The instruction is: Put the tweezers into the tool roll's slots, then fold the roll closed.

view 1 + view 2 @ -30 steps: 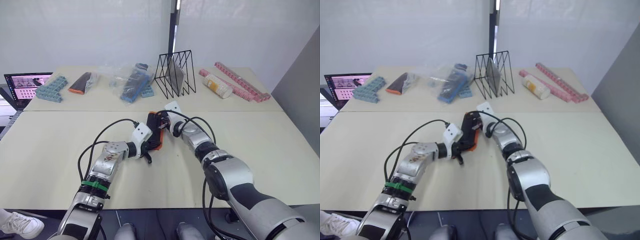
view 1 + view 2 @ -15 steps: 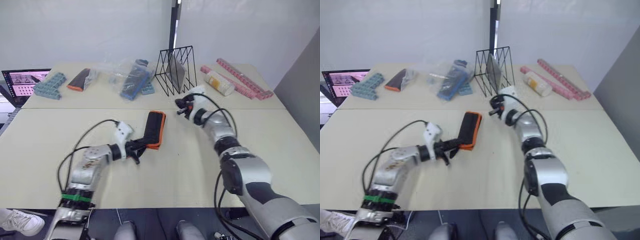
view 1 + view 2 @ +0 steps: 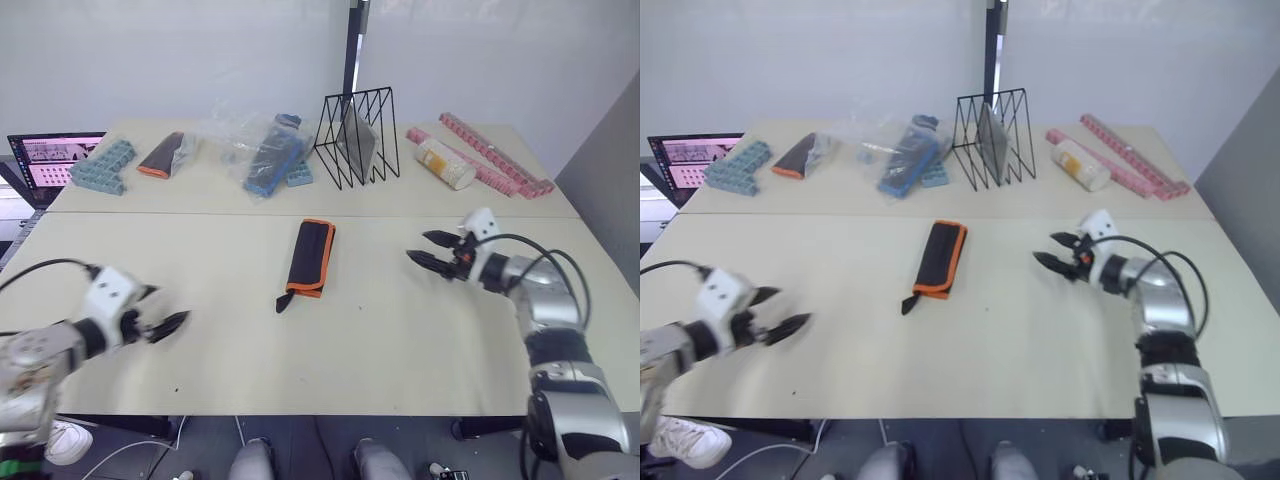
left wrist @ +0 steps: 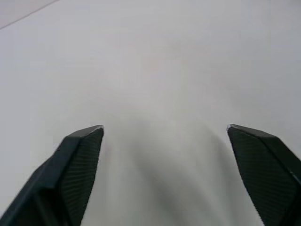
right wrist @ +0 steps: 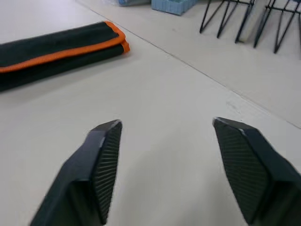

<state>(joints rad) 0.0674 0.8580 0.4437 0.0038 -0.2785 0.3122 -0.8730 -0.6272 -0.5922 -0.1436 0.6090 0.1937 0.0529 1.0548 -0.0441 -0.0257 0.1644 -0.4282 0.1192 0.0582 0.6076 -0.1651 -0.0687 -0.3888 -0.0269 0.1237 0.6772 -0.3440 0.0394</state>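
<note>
The tool roll [image 3: 310, 257] lies folded shut in the middle of the table, black with orange edging, its short strap trailing toward the near side. It also appears in the right wrist view as a flat black band, the tool roll [image 5: 56, 52]. The tweezers and the slots are hidden inside the fold. My left gripper [image 3: 163, 308] hovers open over bare table at the near left, far from the roll, with nothing between its fingertips [image 4: 82, 141]. My right gripper [image 3: 426, 248] stands open to the right of the roll, pointing at it, empty.
Along the back of the table stand a black wire rack [image 3: 355, 140], a plastic bag of blue parts [image 3: 265, 160], a plastic-wrapped black-and-orange pouch [image 3: 165, 157], blue blocks [image 3: 100, 170], a cylinder [image 3: 445, 165] and pink strips [image 3: 495, 170]. A laptop [image 3: 50, 162] sits at the far left.
Both arms have drawn away from the tool roll, left arm to the near left, right arm to the right. Both grippers have opened. The roll stays folded on the table.
</note>
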